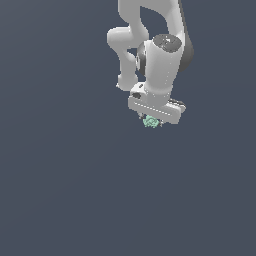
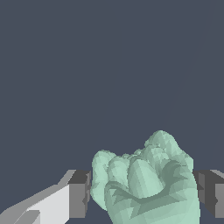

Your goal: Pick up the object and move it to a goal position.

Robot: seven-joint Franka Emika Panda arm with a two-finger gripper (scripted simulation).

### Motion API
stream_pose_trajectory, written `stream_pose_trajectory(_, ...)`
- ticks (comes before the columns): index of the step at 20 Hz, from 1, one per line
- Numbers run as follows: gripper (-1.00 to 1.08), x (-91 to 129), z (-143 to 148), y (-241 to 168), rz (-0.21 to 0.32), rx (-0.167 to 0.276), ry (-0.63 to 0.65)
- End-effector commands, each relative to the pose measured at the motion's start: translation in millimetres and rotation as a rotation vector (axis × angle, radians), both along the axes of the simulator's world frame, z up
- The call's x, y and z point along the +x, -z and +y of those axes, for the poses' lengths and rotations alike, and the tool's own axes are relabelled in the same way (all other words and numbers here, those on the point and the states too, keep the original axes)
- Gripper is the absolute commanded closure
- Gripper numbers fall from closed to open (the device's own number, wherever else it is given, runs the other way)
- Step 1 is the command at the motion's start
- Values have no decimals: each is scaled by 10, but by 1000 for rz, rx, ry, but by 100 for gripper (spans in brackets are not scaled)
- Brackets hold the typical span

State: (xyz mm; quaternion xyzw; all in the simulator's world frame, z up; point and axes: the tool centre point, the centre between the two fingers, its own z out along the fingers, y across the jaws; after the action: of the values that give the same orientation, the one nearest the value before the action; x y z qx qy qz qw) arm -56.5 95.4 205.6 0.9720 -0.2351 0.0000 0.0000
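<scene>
Mint-green and lumpy, the object (image 1: 151, 121) sits between the two fingers of the claw (image 1: 152, 120), just below the white hand in the upper middle of the exterior view. In the wrist view I see the same object (image 2: 146, 183) filling the lower middle of the frame, with one dark finger pad (image 2: 79, 192) touching its side; the other pad (image 2: 211, 190) stands just beside it with a thin gap showing. I read the claw as closed around the object, though I cannot tell how firm the pinch is.

Progress, as I judge it: the approach is done and the grasp looks made or nearly made. Whether the object is lifted cannot be told, since the slate-grey ground (image 1: 60, 190) carries no shadow or edge. The carry to the goal is left; no goal marker shows in either view.

Count: one arm, one claw with two fingers, one object.
</scene>
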Motion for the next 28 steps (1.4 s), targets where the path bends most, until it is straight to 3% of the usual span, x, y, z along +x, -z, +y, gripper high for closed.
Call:
stream_pose_trajectory(1, 108, -117, -3, -217, 0, 0, 0)
stream_pose_trajectory(16, 108, -733, -10, -1468, 0, -1, 0)
stream_pose_trajectory(28, 108, -897, -5, -1860, 0, 0, 0)
